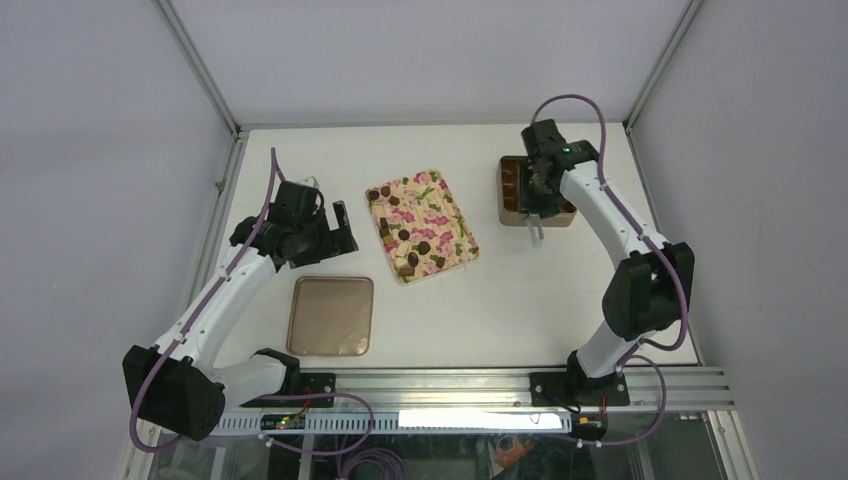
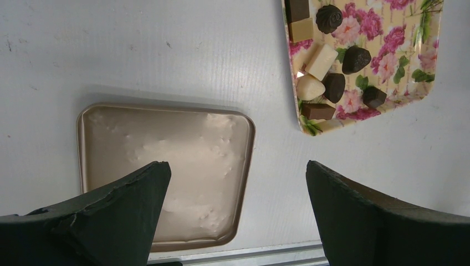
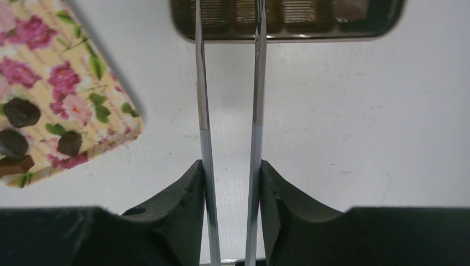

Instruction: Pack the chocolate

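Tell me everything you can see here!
chocolates: about a dozen, mostly dark brown, a few pale, on the floral tray
floral tray: one, cream with pink flowers, middle of the table
lid: one, tan-brown, flat, near the front left
box: one, brown with compartments, far right
tweezers: one, silver, tips pointing at the box
table: one, white
left hand: one, black, open, above the lid
right hand: one, black, gripping the tweezers
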{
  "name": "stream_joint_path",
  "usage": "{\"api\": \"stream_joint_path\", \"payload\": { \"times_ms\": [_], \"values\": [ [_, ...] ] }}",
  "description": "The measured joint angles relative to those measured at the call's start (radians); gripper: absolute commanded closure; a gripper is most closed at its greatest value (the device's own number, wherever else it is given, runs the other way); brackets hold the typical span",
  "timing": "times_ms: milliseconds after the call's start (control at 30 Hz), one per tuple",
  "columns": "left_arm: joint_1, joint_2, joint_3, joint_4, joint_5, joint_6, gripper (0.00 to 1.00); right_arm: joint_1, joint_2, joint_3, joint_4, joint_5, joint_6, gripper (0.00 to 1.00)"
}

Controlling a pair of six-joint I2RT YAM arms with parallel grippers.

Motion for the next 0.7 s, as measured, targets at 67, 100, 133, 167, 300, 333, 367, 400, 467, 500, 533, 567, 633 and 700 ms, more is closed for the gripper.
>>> {"api": "stream_joint_path", "payload": {
  "times_ms": [67,100,133,167,300,333,367,400,467,500,533,567,633,700],
  "values": [
    [0.000,0.000,0.000,0.000,0.000,0.000,0.01,-0.066,-0.018,-0.022,0.000,-0.001,-0.001,1.00],
    [0.000,0.000,0.000,0.000,0.000,0.000,0.01,-0.093,-0.025,-0.033,0.000,-0.004,-0.002,1.00],
    [0.000,0.000,0.000,0.000,0.000,0.000,0.01,-0.123,-0.031,-0.044,-0.003,-0.008,-0.004,1.00],
    [0.000,0.000,0.000,0.000,0.000,0.000,0.01,-0.147,-0.032,-0.051,-0.005,-0.014,-0.006,1.00],
    [0.000,0.000,0.000,0.000,0.000,0.000,0.01,-0.216,-0.033,-0.071,-0.009,-0.043,-0.016,1.00],
    [0.000,0.000,0.000,0.000,0.000,0.000,0.01,-0.229,-0.031,-0.071,-0.011,-0.053,-0.018,1.00],
    [0.000,0.000,0.000,0.000,0.000,0.000,0.01,-0.236,-0.029,-0.071,-0.011,-0.061,-0.019,1.00],
    [0.000,0.000,0.000,0.000,0.000,0.000,0.01,-0.241,-0.026,-0.071,-0.011,-0.069,-0.021,1.00],
    [0.000,0.000,0.000,0.000,0.000,0.000,0.01,-0.246,-0.020,-0.071,-0.011,-0.080,-0.024,0.99],
    [0.000,0.000,0.000,0.000,0.000,0.000,0.01,-0.249,-0.015,-0.071,-0.011,-0.089,-0.024,0.99],
    [0.000,0.000,0.000,0.000,0.000,0.000,0.01,-0.252,-0.010,-0.071,-0.011,-0.096,-0.026,0.98],
    [0.000,0.000,0.000,0.000,0.000,0.000,0.01,-0.253,-0.005,-0.071,-0.011,-0.101,-0.026,0.98],
    [0.000,0.000,0.000,0.000,0.000,0.000,0.01,-0.255,0.000,-0.071,-0.011,-0.110,-0.027,0.96],
    [0.000,0.000,0.000,0.000,0.000,0.000,0.01,-0.259,0.003,-0.071,-0.012,-0.117,-0.027,0.95]
  ]
}}
